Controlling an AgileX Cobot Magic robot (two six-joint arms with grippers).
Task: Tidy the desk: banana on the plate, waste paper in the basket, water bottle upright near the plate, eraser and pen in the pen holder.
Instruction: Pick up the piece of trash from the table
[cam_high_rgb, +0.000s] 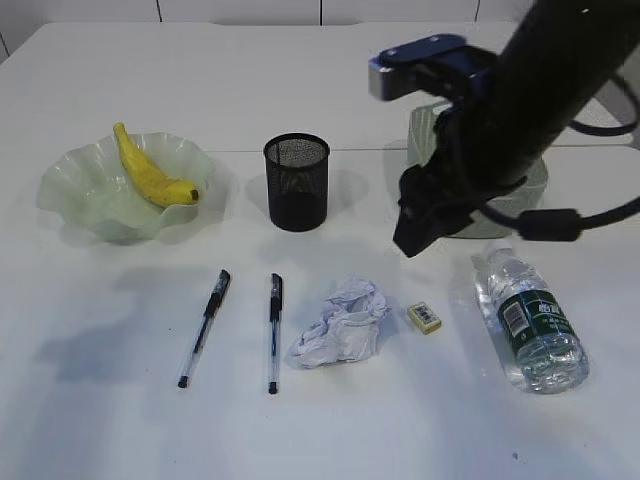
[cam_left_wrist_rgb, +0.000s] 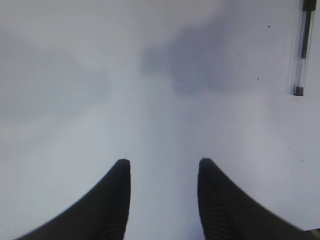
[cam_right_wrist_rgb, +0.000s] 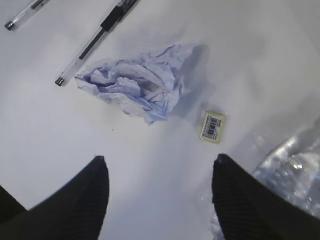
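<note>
No words or numbers can be made out anywhere; the eraser (cam_right_wrist_rgb: 212, 127) carries a white sticker with a black barcode, seen in the right wrist view, its bars clear but any digits under them too small to tell; the water bottle (cam_high_rgb: 530, 320) lying on its side wears a dark green label with white print and a small white patch, blurred past reading; no brand can be told from it.
</note>
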